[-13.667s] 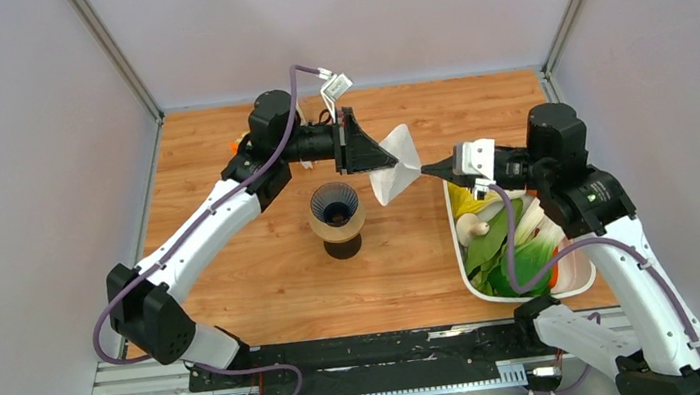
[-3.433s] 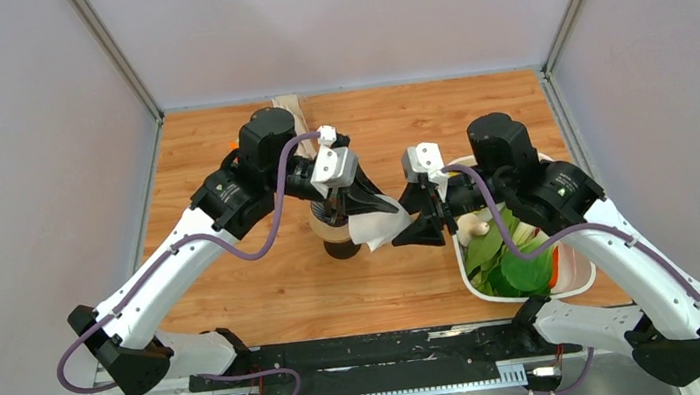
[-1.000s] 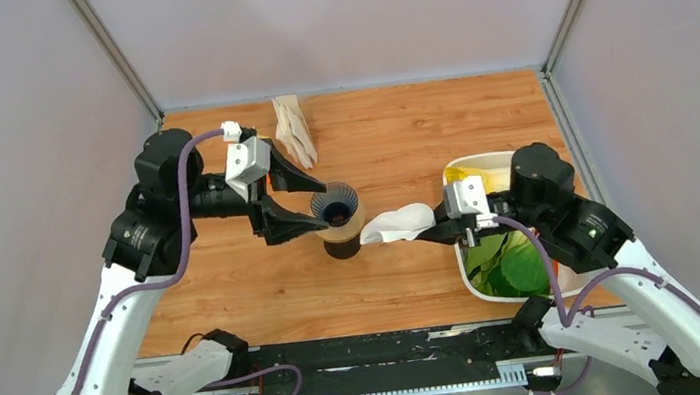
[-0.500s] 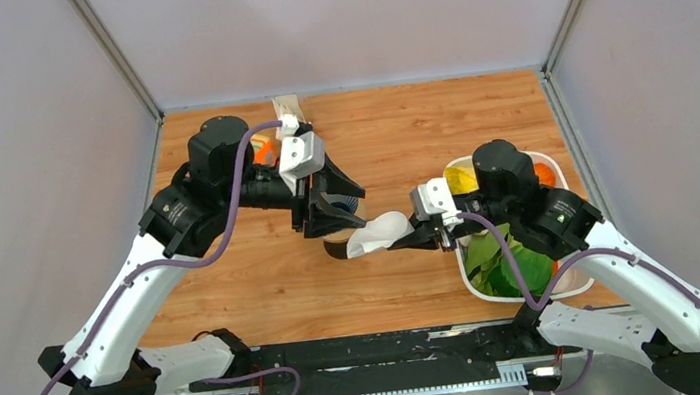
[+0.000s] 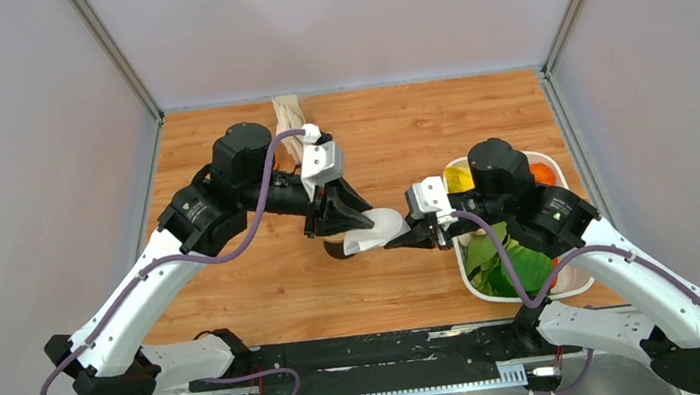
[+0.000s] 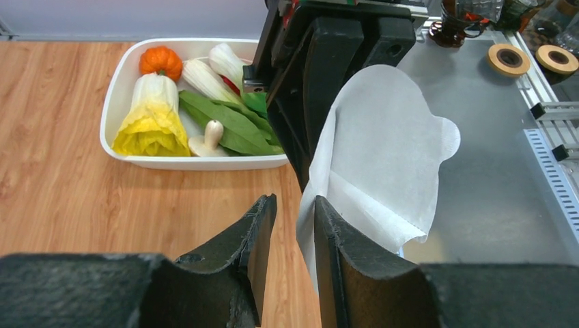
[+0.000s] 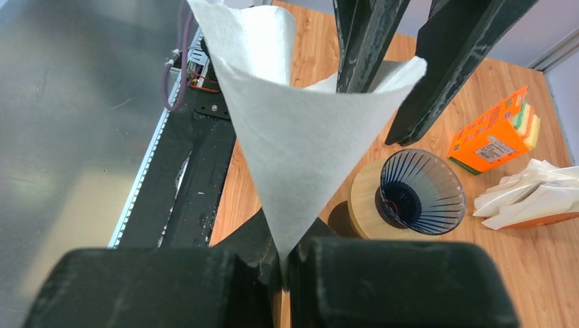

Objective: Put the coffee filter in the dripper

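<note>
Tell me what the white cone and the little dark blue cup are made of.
The filter looks like thin, matte paper: it has soft folds and a seam. The dripper looks like shiny see-through plastic, maybe glass: ribs show through its dark blue wall.

Two matching robot arms, the left arm (image 5: 141,289) and the right arm (image 5: 643,274), have glossy white shells between bulky matt black joint housings, with a purple cable (image 5: 257,231) looping along each. Each wrist carries a small white camera block (image 5: 319,161). The left claw (image 6: 295,203) and right claw (image 7: 285,263) have thick, rough-textured black fingers.
</note>
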`<state>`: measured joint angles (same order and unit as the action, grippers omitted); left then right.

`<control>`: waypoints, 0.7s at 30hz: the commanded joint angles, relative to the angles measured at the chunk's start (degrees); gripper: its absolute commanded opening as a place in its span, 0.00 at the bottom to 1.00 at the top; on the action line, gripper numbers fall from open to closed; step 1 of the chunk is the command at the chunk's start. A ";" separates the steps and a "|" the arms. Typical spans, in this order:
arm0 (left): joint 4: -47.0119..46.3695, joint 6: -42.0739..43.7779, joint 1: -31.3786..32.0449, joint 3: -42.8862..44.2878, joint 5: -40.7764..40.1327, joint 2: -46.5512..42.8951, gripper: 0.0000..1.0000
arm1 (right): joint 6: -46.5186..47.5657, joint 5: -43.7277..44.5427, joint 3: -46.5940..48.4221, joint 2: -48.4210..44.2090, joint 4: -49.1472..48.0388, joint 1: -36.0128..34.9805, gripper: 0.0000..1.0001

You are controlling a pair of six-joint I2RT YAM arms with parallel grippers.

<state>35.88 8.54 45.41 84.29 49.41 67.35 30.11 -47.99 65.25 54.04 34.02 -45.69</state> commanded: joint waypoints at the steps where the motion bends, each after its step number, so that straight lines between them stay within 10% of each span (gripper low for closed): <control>1: -0.28 1.63 0.45 -1.05 0.52 0.29 0.35 | -0.36 -0.35 2.50 -0.38 -0.25 -0.32 0.05; 4: -0.16 0.74 0.45 -1.94 1.85 0.60 0.10 | -0.59 0.00 2.76 -0.58 -0.19 -0.36 0.10; 10: -7.99 -12.72 -2.52 -6.80 5.94 -1.07 0.00 | -2.96 7.62 2.86 -2.21 1.51 -0.35 0.77; 21: -36.18 -52.67 -10.61 -18.51 2.99 -2.22 0.00 | 4.32 26.56 1.65 -3.72 -1.98 -0.36 1.00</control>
<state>12.56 -26.57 35.40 65.91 53.41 65.43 31.35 -29.67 65.95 49.08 34.89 -45.74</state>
